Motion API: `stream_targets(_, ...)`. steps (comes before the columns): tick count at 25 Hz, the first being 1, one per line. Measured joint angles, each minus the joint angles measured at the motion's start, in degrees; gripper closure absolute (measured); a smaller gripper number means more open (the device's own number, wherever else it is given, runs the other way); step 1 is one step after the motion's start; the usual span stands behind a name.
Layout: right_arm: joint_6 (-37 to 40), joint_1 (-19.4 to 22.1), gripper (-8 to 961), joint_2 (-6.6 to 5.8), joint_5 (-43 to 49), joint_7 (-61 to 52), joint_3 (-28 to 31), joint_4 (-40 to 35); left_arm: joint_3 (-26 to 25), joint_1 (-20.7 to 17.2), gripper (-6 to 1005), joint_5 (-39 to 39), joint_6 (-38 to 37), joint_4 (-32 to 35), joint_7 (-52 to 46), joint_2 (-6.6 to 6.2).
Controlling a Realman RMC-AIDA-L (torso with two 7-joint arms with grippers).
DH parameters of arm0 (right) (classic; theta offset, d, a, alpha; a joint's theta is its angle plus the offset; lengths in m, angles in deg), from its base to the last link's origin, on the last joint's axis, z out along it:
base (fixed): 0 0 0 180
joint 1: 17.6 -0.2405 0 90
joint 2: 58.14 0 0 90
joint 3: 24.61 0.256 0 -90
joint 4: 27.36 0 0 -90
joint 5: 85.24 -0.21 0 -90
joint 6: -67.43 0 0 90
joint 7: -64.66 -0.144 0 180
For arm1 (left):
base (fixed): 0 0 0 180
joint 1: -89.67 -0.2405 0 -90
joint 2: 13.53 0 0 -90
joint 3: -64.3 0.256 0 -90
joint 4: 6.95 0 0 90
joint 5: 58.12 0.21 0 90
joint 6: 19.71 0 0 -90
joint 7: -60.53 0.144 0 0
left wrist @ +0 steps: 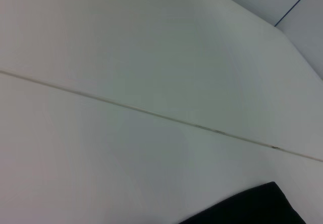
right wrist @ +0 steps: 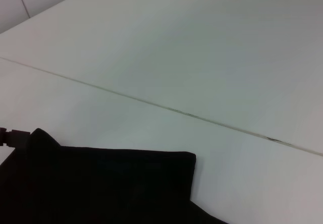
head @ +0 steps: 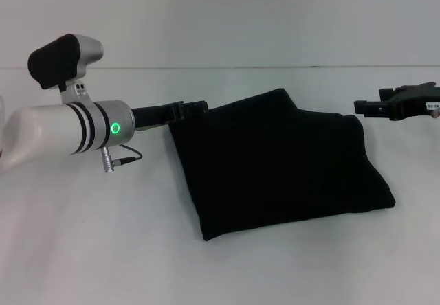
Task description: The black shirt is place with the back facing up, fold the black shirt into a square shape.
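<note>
Broadly, a white table (head: 103, 250) fills the head view, with a thin seam running across it far behind both grippers; the same seam crosses both wrist views. Next in size is the black shirt (head: 282, 164), folded into a rough four-sided block that lies between the two grippers, tilted so its near edge slopes away from the left gripper toward the right one. No lettering shows on the upper face. The left arm (head: 62, 130), white with a green light on its wrist, reaches in from the left side, and the left gripper (head: 196, 108) sits at the shirt's far left corner, touching the cloth; whether its fingers are apart or clamped on the cloth cannot be told. In the left wrist view only a small black corner of the shirt (left wrist: 252, 209) shows. The right gripper (head: 364, 106) hangs just beyond the shirt's far right corner, apart from the cloth, and its fingers are apart. Its wrist view shows the shirt's (right wrist: 101, 188) folded far edge.
</note>
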Motion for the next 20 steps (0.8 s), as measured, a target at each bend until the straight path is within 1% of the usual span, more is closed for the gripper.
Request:
stream_targets(2,-0.05,-0.01,235,0.01,0.03,0.02,0.0,0.01,0.45,0.13,101,0.0,-0.12,0.0,-0.01,0.0)
stream_targets(5,-0.07,-0.01,235,0.0,0.08,0.06,0.02,0.01,2.56,0.29,103,0.0,-0.4,0.22,0.04,0.01)
stream_targets(8,-0.08,0.0,235,-0.05,0.09,0.51,0.04,0.06,3.86,0.35,104,0.0,-0.45,0.53,0.29,0.22)
stream_targets(13,-0.07,0.0,235,0.03,0.09,0.76,0.05,0.2,4.11,0.39,297,-0.43,-0.17,1.09,0.38,0.63)
stream_targets(19,-0.07,0.06,235,0.02,0.09,0.76,0.16,0.23,4.09,0.58,539,-0.2,0.09,1.36,0.1,0.59)
stream_targets(20,-0.07,0.11,235,0.01,0.09,0.76,0.21,0.23,4.05,0.6,562,-0.25,0.11,1.36,0.04,0.53)
